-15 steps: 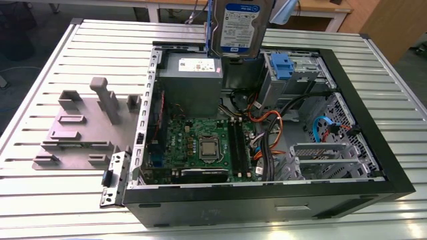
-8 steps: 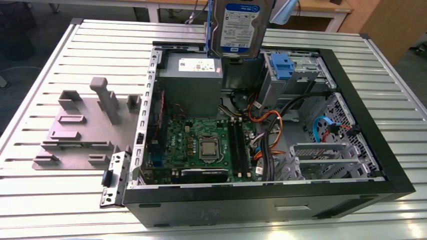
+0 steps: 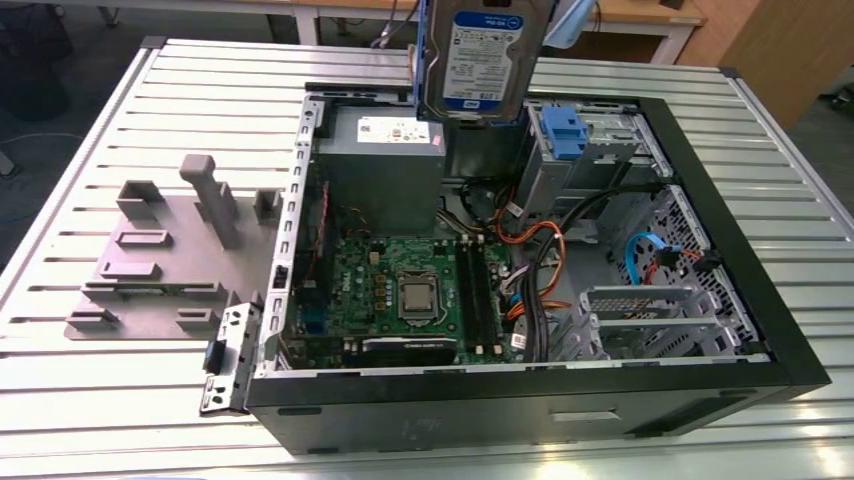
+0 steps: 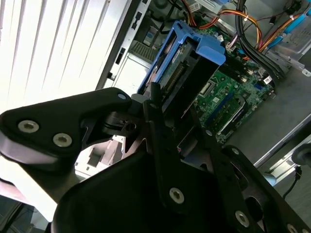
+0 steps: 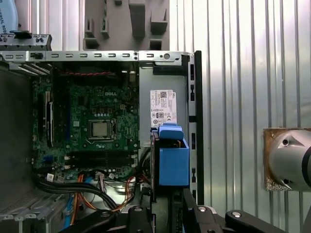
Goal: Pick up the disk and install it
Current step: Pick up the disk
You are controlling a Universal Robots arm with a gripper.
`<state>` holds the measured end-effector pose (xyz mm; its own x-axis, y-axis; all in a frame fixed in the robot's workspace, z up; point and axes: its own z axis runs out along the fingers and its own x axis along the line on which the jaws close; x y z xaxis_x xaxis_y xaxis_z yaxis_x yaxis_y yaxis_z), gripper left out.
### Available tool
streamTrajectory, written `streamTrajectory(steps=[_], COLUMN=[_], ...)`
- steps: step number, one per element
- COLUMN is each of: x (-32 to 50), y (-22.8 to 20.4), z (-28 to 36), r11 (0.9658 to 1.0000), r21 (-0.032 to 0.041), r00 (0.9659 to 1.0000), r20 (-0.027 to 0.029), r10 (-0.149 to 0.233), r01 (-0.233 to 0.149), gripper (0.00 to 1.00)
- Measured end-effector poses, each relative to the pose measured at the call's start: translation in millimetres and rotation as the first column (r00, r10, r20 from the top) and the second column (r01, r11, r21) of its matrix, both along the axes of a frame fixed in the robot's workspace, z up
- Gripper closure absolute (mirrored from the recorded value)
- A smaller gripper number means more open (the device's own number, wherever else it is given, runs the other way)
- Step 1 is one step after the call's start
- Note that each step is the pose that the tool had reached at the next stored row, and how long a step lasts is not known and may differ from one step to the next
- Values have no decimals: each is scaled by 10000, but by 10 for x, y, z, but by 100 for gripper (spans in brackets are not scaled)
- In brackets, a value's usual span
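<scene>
The grey slotted holder [image 3: 167,250] stands just beside the open computer case [image 3: 534,400], on the exterior view's left. The disk [image 3: 481,55] hangs upright above the case's far wall, left of the blue-handled carrier [image 3: 563,135] inside the case. In both wrist views the gripper [image 5: 167,206] has its fingers [image 4: 160,141] clamped on opposite sides of the disk, holding it over the case.
</scene>
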<state>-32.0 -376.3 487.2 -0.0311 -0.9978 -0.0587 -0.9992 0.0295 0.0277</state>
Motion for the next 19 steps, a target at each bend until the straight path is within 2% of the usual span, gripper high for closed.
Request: streamTrajectory(steps=[2,3,6,19], x=[5,14,19,20], y=[-34,-102,-156,-158], z=[0,0,0,0], r11=[10000,10000,10000,10000], r21=[0,-1,-12,-29], r00=[10000,10000,10000,10000], r20=[0,0,0,0], r10=[0,0,0,0], r01=[0,0,0,0], gripper=[65,65,65,65])
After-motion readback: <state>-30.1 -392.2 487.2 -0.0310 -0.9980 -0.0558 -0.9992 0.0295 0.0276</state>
